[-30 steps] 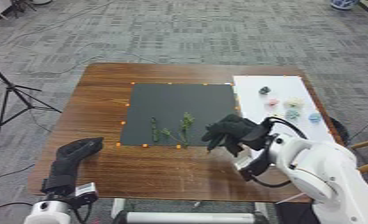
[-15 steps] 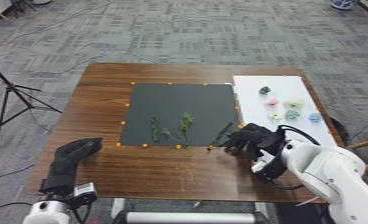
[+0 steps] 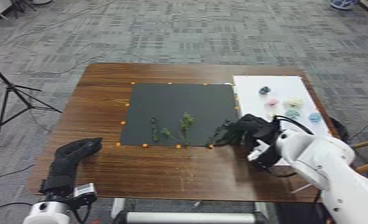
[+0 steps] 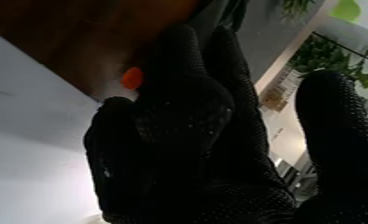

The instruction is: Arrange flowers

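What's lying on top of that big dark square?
Leafy green stems lie toward the near side of the dark square. The right robot hand covers part of its near right corner; whatever is underneath there is hidden.

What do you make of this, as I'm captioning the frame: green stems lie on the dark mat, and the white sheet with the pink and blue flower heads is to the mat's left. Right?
Not quite: the head view shows the white sheet, with the pink and blue flower heads, to the right of the dark mat. The green stems do lie on the mat.
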{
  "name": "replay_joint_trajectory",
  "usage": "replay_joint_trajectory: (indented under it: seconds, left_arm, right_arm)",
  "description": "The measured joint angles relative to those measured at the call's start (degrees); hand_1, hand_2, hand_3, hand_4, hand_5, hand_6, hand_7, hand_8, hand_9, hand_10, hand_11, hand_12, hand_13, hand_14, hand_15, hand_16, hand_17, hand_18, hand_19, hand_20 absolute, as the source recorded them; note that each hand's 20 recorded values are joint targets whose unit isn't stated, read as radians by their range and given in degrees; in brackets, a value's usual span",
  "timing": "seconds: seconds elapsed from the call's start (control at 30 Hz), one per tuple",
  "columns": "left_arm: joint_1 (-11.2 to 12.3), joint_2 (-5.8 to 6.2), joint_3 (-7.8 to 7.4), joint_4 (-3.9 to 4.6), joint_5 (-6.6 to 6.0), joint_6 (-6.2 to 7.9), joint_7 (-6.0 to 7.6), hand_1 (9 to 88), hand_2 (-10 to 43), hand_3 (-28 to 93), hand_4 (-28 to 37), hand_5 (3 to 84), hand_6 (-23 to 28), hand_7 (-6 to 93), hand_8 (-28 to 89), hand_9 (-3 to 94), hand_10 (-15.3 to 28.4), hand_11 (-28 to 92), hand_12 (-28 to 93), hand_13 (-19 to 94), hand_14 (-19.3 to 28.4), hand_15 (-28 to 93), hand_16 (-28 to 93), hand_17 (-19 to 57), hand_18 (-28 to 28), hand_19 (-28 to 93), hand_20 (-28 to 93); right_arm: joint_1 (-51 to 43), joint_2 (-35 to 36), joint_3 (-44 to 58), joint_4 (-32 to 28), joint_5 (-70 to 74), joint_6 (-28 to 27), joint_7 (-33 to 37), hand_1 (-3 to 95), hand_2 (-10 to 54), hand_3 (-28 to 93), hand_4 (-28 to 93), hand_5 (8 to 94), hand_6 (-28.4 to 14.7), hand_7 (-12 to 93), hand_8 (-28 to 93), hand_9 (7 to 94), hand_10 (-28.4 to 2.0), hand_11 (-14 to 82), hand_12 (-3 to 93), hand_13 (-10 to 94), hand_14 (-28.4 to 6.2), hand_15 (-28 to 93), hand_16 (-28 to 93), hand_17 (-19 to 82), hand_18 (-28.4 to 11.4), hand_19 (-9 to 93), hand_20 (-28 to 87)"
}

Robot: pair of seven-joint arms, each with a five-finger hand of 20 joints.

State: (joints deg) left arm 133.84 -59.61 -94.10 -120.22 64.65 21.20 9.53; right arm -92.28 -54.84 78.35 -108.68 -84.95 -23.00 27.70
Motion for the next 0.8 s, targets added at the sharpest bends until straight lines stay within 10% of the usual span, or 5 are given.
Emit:
replay_joint_trajectory:
  seconds: [0.8]
  left_arm:
    - [0.0, -0.44, 0.28, -0.01, -0.03, -0.18, 0.3, 36.1, -0.5, 68, -17.8, 54.5, 0.9, 22.5, -9, 52.9, 13.7, 26, 14, 41, 17.1, 24, 0, 2.9, 14.1, 19, 19]
  right_arm:
    - [1.43, 1.83, 0.21, -1.36, 0.32, -6.59, 1.45, 29.3, 13.4, 49, -9, 66.4, -5.7, 11, -5, 72.3, -17.3, 10.0, 13.9, 93, -5.3, 53, 34, 66, -14.3, 93, 53]
